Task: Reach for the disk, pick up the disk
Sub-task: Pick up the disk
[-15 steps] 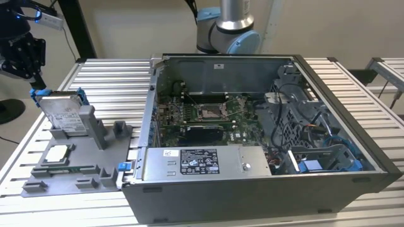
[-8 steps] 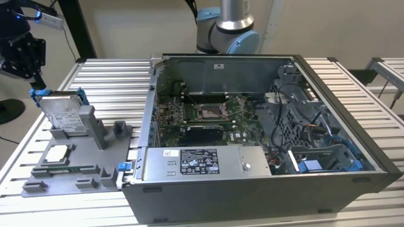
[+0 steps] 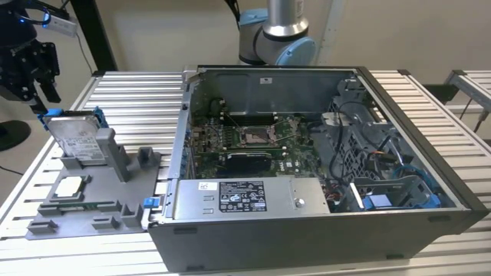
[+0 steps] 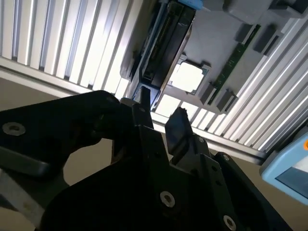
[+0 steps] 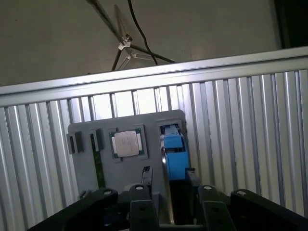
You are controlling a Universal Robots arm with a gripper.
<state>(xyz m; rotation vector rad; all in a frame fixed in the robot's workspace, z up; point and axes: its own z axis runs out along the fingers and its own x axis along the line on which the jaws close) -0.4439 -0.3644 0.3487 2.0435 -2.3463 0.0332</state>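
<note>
The disk [image 3: 77, 137] is seen standing on edge, slightly tilted, in a slot of the grey fixture [image 3: 80, 223] on the slatted desk [image 3: 134, 98], at the exterior view's left of the open computer case [image 3: 307, 238]. The fingers [image 4: 178, 129] are spread apart and empty, held above the disk's upper end and clear of it. As a metal drive, it is judged rigid, fairly heavy for its bulk and sensitive to knocks, and its bare faces are probably slick. A hold is best taken squarely across the two broad faces near the upper edge, by the blue frame [image 5: 173, 150], so that twisting in the slot is avoided.
</note>
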